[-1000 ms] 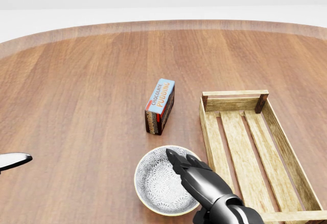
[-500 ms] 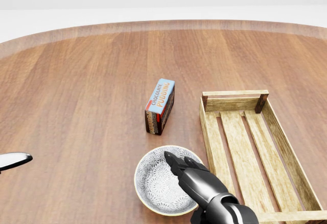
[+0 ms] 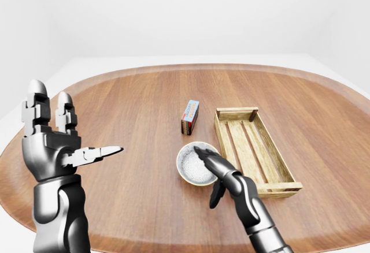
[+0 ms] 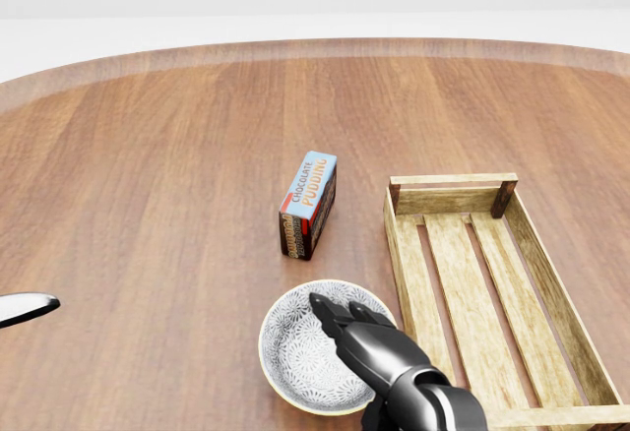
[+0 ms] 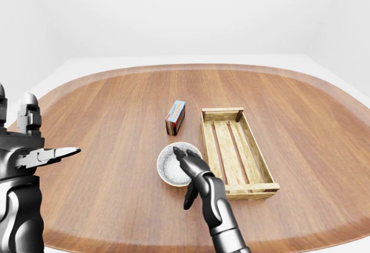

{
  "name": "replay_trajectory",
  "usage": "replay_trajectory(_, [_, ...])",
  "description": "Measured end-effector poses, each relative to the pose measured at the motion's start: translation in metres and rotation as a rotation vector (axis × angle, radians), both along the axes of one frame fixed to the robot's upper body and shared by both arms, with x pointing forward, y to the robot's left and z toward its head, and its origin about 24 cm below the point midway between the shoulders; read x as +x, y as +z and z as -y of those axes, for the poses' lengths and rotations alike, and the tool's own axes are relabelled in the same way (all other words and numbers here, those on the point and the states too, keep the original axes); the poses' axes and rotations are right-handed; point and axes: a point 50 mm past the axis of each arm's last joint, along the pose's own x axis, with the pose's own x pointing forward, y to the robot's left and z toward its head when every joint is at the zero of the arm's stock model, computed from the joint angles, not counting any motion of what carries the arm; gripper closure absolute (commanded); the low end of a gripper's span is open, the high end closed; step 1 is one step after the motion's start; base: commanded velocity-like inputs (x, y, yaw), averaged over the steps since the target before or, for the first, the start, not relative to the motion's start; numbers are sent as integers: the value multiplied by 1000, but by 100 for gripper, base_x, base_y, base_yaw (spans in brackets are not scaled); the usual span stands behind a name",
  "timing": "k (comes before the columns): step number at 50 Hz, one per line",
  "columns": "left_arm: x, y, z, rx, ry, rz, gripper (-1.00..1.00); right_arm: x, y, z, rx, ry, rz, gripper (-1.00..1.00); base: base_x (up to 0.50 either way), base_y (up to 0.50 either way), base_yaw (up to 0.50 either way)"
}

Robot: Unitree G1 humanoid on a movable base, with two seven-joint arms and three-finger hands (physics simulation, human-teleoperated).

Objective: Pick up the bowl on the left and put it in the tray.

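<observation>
The grey patterned bowl (image 4: 295,352) sits on the wooden table, low in the head view, just left of the slatted wooden tray (image 4: 453,181). My right hand (image 3: 206,175) is open at the bowl's right rim: its fingers (image 4: 346,325) reach over the rim into the bowl, and the thumb hangs outside, below the rim. Nothing is clasped. The tray holds nothing. My left hand (image 3: 68,133) is raised well off to the left, open, fingers upright and thumb pointing right.
A chocolate pudding box (image 4: 309,203) stands above the bowl in the head view, close to the tray's upper left corner. The round table's edge (image 3: 173,68) curves along the top of the eye views.
My right hand has crept slightly left and further over the bowl. Bowl, box, tray and left hand have stayed put.
</observation>
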Motion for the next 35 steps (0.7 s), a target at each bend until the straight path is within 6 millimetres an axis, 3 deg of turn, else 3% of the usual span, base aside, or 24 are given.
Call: replay_trajectory(35, [1,-1,-1,-2,1,-5,-100,2,-22,-7,-8,-9,-64,-100,0,0,0])
